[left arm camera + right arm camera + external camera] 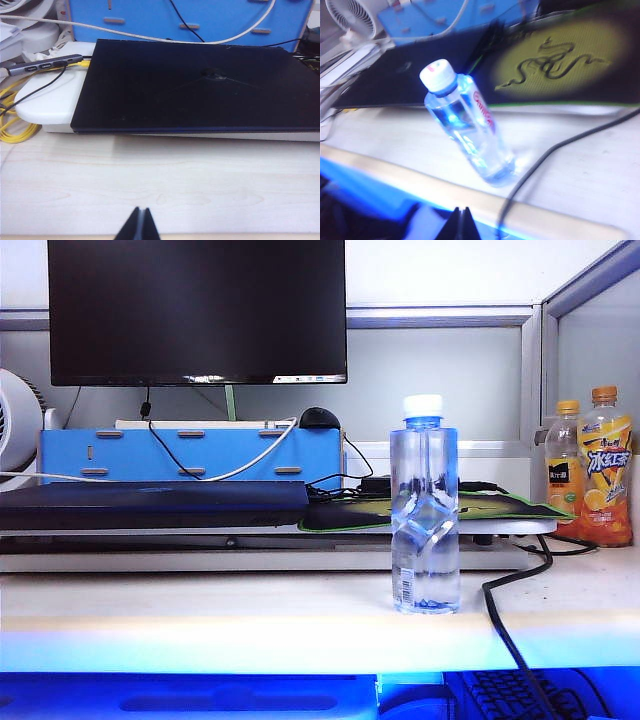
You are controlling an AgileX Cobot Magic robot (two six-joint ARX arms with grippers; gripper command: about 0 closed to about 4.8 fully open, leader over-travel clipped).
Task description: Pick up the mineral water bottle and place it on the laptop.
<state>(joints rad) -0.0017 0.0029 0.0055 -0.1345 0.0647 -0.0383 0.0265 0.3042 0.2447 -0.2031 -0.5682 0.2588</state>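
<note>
Exterior view: the mineral water bottle (425, 508) stands upright on the pale desk (200, 615), white cap on, a small barcode sticker near its base, just in front of the raised shelf where the laptop (150, 502) lies flat and closed. A mouse mat (560, 65) beside the laptop bears a dark snake emblem on a yellow oval. Two orange-capped juice bottles (592, 468) carry Chinese lettering (too small to read). The left gripper (138, 226) hovers over bare desk before the laptop, fingers pressed together. The right gripper (460, 225), likewise closed and empty, hangs near the bottle, apart from it.
</note>
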